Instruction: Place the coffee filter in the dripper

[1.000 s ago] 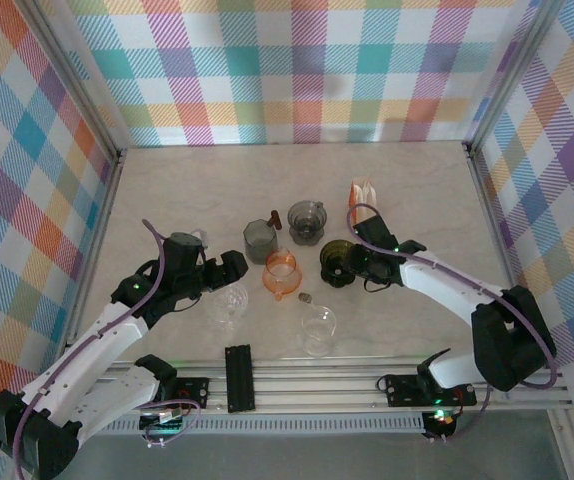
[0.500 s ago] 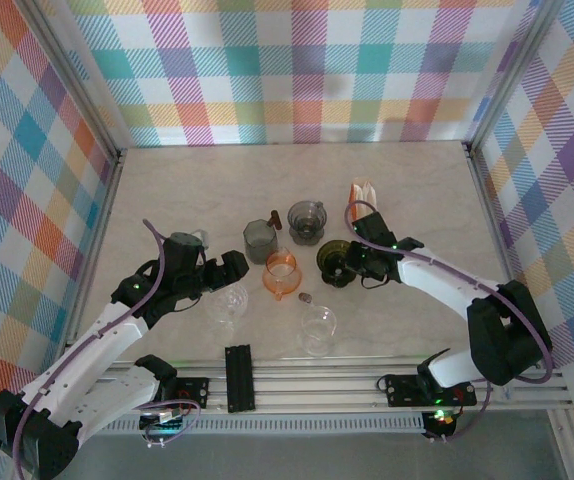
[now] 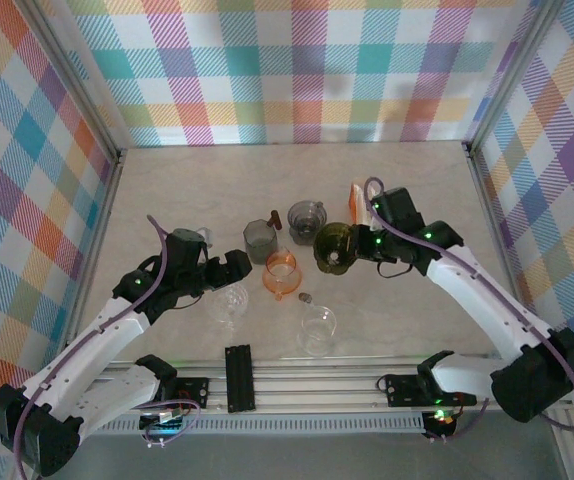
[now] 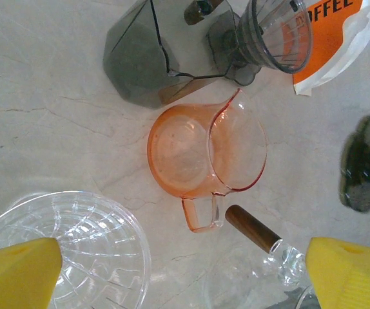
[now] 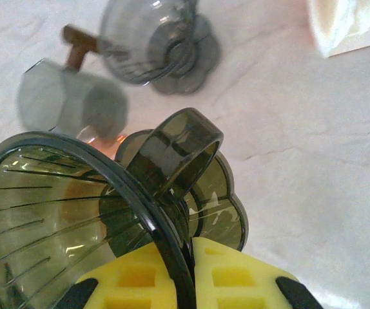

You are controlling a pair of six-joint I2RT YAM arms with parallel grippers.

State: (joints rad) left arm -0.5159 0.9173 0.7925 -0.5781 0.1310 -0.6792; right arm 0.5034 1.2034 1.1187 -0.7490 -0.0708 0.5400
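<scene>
A dark olive dripper (image 3: 333, 246) hangs tilted above the table, with my right gripper (image 3: 359, 243) shut on its rim. In the right wrist view the yellow pads (image 5: 133, 283) pinch the rim of the dripper (image 5: 75, 206) beside its handle. The coffee filter, an orange and white packet (image 3: 359, 198), lies just behind that gripper; it also shows as a packet (image 4: 330, 38) in the left wrist view and as a packet corner (image 5: 349, 22) in the right wrist view. My left gripper (image 3: 229, 272) stands open over a clear dripper (image 4: 69, 251), holding nothing.
A pink glass cup (image 3: 282, 272), a grey server (image 3: 260, 240) and a grey dripper (image 3: 307, 220) cluster mid-table. A clear vessel with a wooden handle (image 3: 317, 328) stands nearer the front. A black block (image 3: 239, 377) sits on the front rail.
My right gripper closed on the dark dripper's rim, then lifted it and carried it back toward the filter packet. The left arm has stayed put.
</scene>
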